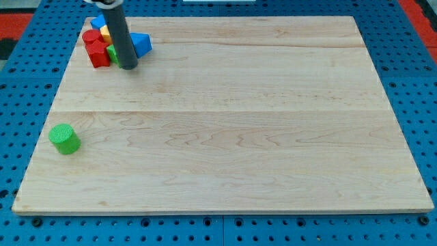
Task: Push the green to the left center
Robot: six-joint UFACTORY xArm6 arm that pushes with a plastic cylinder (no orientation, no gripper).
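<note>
Green cylinder point(64, 139) at lower left of frame, near board point(239, 116) left edge, alone. Tip point(129, 67) at upper left, touching a cluster: red block point(95, 49), blue block point(140, 44), yellow bit point(105, 31), second green bit point(112, 56) just beside rod. No jaws on this rig, only rod. Which green is meant: unclear. Cylinder sits below left centre; short push up-frame left.

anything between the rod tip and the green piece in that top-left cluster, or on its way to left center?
Nothing visible between them: my tip sits right against the small green block, partly hidden behind the rod. Red blocks crowd its left side, so they partly block a leftward push. The green cylinder already stands near the wooden board's left edge.
</note>
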